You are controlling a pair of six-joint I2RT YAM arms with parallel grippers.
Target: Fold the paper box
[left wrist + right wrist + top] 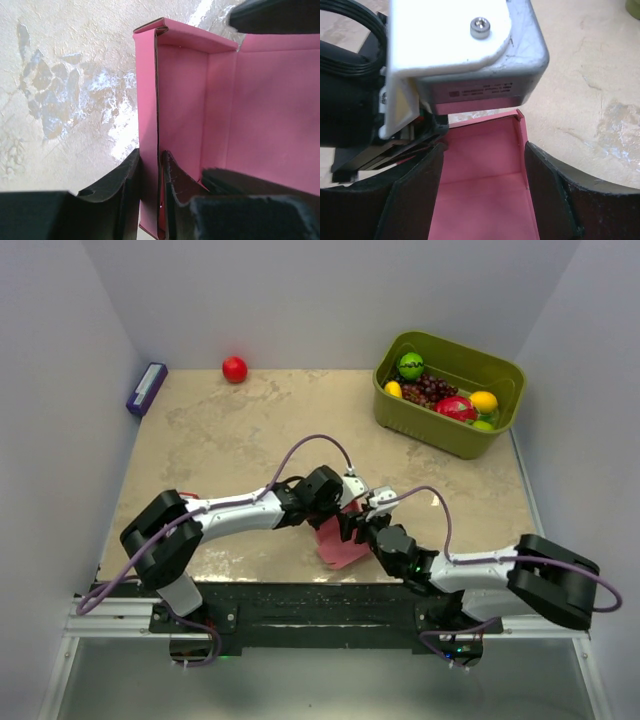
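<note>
The pink paper box (338, 546) stands partly folded near the table's front edge, between the two arms. My left gripper (346, 508) is shut on it. In the left wrist view its fingers (127, 185) pinch the doubled side wall of the box (260, 115) from both faces, the gripper (150, 153) low on that wall. My right gripper (362, 530) reaches in from the right and is open. In the right wrist view the gripper (484, 146) has its fingers (550, 190) wide apart over the box's floor (480, 175), one beside the upright right wall.
A green bin (440, 442) of toy fruit stands at the back right. A red ball (234, 369) lies at the back and a purple box (146, 388) at the back left. The left arm's white wrist housing (460, 45) hangs close above the right gripper.
</note>
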